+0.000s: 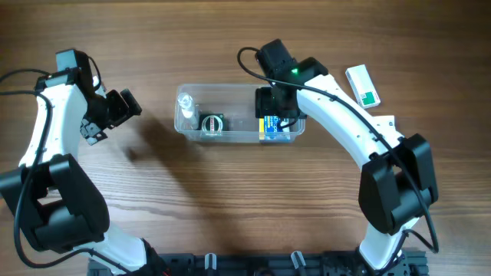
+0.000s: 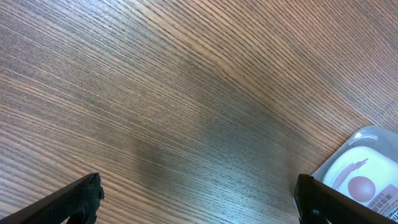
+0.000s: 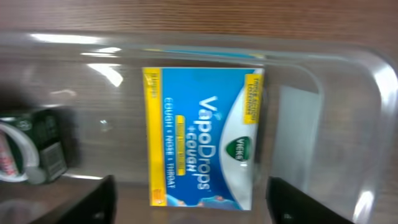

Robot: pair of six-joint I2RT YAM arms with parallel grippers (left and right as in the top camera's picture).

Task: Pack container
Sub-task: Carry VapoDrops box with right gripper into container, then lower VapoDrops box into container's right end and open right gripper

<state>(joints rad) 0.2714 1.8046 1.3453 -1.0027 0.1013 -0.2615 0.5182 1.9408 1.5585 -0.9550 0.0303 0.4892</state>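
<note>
The clear plastic container [image 1: 238, 89] lies mid-table. It holds a small clear bottle [image 1: 186, 107] at its left end, a dark green square-edged pack [image 1: 212, 123] and a blue and yellow VapoDrops box [image 1: 272, 127] at its right end. My right gripper [image 1: 278, 100] hovers over the right end. In the right wrist view its fingers [image 3: 191, 183] are open either side of the box [image 3: 202, 137], which lies flat inside the container [image 3: 367, 74]. My left gripper [image 1: 115, 110] is open and empty over bare wood, left of the container.
A white and green box [image 1: 363, 84] lies on the table at the back right, and a white item [image 1: 385, 121] shows partly behind the right arm. The left wrist view shows my open fingers [image 2: 198, 186] over wood, with a clear pack with a white label at the lower right.
</note>
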